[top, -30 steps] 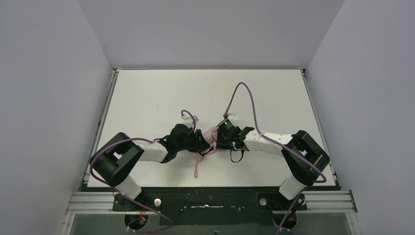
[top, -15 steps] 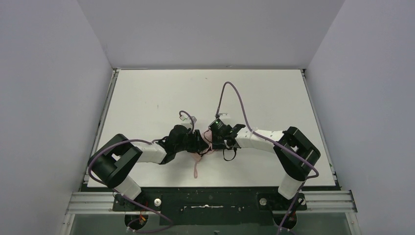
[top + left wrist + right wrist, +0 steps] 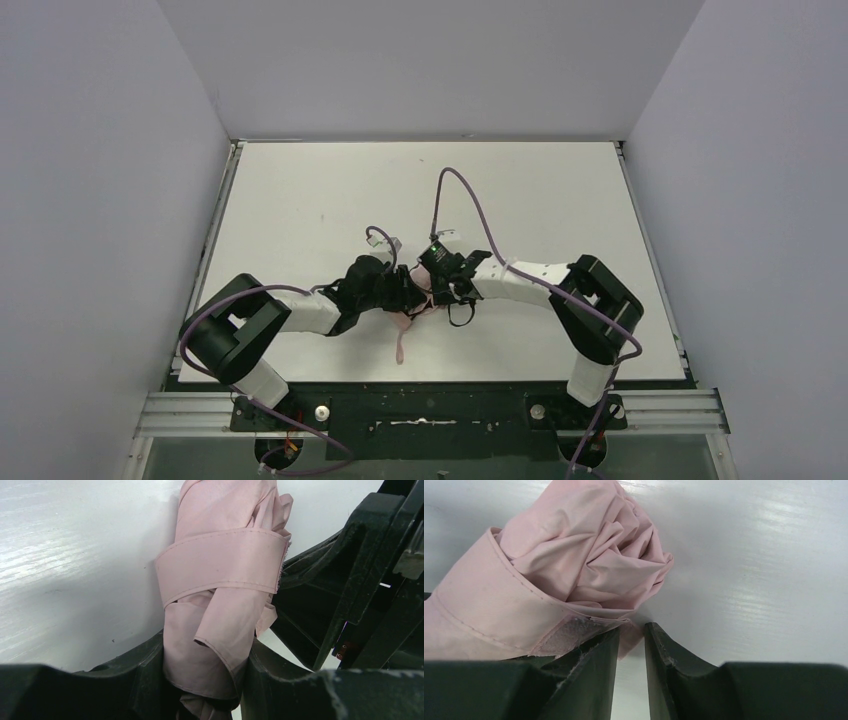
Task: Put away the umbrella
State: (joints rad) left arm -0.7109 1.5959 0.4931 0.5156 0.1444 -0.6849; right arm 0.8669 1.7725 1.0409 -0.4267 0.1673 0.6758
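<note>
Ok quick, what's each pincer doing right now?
Left pincer: closed on the umbrella.
Right pincer: nearly closed at the tip of the strap; grip cannot be told.

The umbrella [image 3: 220, 605] is seen in pale pink throughout, its strap [image 3: 220, 562] edged with matching stitching and what appears to be a darker fuzzy patch [image 3: 566, 632]. The desk [image 3: 300, 200] is finished in white. The left end effector [image 3: 202, 680] and the right end effector [image 3: 631, 640] are coloured black. The cables [image 3: 450, 170] are purple.
</note>
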